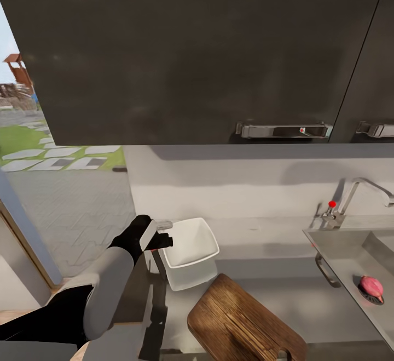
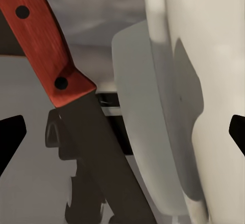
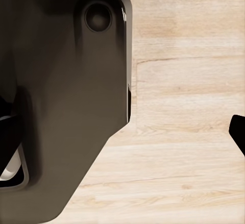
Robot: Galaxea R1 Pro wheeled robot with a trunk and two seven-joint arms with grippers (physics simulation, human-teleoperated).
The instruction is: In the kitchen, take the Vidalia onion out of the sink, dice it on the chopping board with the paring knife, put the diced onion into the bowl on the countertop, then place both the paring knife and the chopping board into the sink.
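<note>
Left gripper hovers over the grey counter, beside the white bowl, its fingers spread wide with the bowl's wall and the knife between them. In the left wrist view the paring knife lies just below, red handle close against the bowl's wall. I judge I am reaching for the knife; next I must lower and close on the handle. The onion sits in the sink to the right, the chopping board nearer me. Dark cabinets hang above. My right gripper is wide open.
</note>
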